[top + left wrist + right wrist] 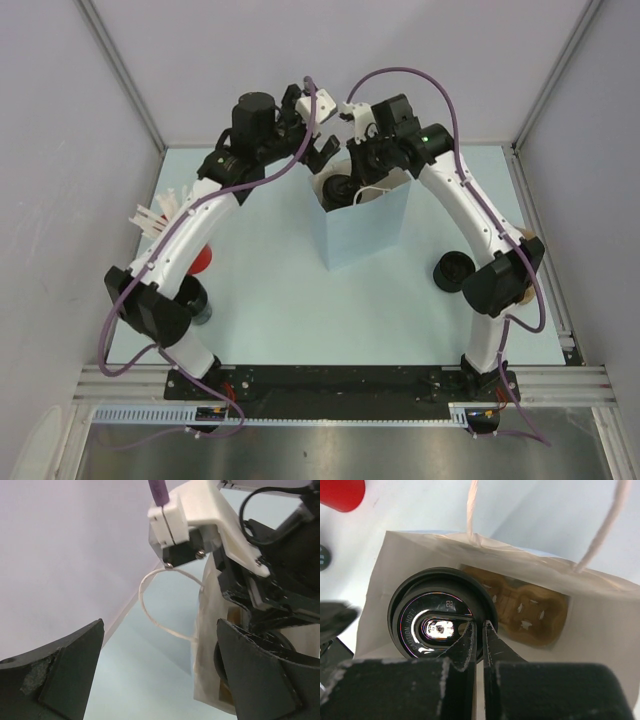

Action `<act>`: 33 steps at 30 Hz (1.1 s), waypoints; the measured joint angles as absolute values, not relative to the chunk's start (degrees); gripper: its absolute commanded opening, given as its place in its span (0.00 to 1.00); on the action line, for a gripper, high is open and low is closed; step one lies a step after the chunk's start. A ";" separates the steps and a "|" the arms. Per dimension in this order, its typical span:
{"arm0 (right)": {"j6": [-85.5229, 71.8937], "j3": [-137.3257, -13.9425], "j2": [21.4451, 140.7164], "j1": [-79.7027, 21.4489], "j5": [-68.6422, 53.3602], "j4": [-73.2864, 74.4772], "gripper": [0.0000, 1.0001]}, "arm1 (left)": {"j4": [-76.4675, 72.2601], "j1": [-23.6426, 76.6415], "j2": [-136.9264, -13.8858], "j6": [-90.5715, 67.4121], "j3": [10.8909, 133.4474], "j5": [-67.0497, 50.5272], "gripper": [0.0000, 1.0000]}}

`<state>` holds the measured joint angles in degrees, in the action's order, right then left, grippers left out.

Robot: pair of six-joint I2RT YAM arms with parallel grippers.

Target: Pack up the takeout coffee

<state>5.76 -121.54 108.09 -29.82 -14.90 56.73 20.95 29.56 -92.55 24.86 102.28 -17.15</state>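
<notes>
The takeout coffee (432, 625), a black cup with a round black sip lid, sits in the mouth of the pale-blue paper bag (360, 228), beside the brown pulp carrier (527, 611) on the bag's floor. My right gripper (480, 626) reaches down into the bag and is shut on the lid's rim, one finger on each side of it. From above, the coffee (338, 188) shows just under the right gripper (360, 170). My left gripper (160, 625) hangs wide open just left of the bag (212, 645), with nothing between its fingers.
A red cup (203, 260) and white straws (160, 212) lie at the left under the left arm. Another black lidded cup (452, 270) stands right of the bag near the right elbow. The bag's string handles (160, 622) stick up. Walls close in on three sides.
</notes>
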 measured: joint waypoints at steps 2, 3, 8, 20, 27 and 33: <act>6.11 -121.56 108.57 -30.22 -14.55 57.14 0.00 | 20.25 29.06 -93.58 24.86 102.15 -17.08 0.98; 6.20 -121.56 108.86 -30.37 -14.35 57.36 0.00 | 19.99 28.82 -94.02 24.86 102.13 -17.08 0.97; 6.52 -121.56 109.54 -31.07 -13.50 58.50 0.00 | 18.35 27.53 -96.40 24.38 102.10 -17.10 0.88; 6.70 -121.56 110.91 -31.51 -13.30 58.54 0.00 | 15.92 26.52 -101.45 23.55 102.13 -17.15 0.69; 6.66 -121.56 112.33 -31.88 -12.95 58.63 0.00 | 15.40 25.28 -104.12 22.00 102.13 -17.87 0.60; 6.70 -121.56 112.99 -32.18 -12.60 58.61 0.00 | 14.59 24.03 -104.27 19.86 102.26 -18.85 0.41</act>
